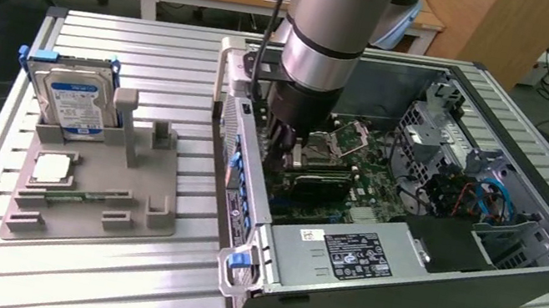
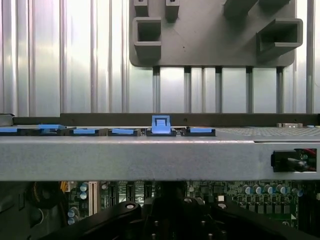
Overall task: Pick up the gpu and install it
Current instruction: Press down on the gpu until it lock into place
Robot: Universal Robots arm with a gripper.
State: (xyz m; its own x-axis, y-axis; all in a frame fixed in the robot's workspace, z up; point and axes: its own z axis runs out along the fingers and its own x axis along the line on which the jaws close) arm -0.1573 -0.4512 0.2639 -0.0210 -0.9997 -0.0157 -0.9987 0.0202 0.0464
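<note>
The arm's body partly hides the gripper (image 1: 291,153) inside the open computer case (image 1: 524,274), but its fingers are closed. Just below it a dark card, apparently the gpu (image 1: 317,183), sits on the green motherboard (image 1: 376,190), partly covered. The power supply (image 1: 347,256) label is too small to read. The hard drive (image 1: 76,104) shows a blue-white label, writing illegible.

Hemmed in low inside the open computer case (image 1: 481,267) between its rear wall (image 1: 237,173) and drive cage (image 1: 442,162); open bench (image 1: 120,262) around the grey holder (image 1: 93,190)
</note>
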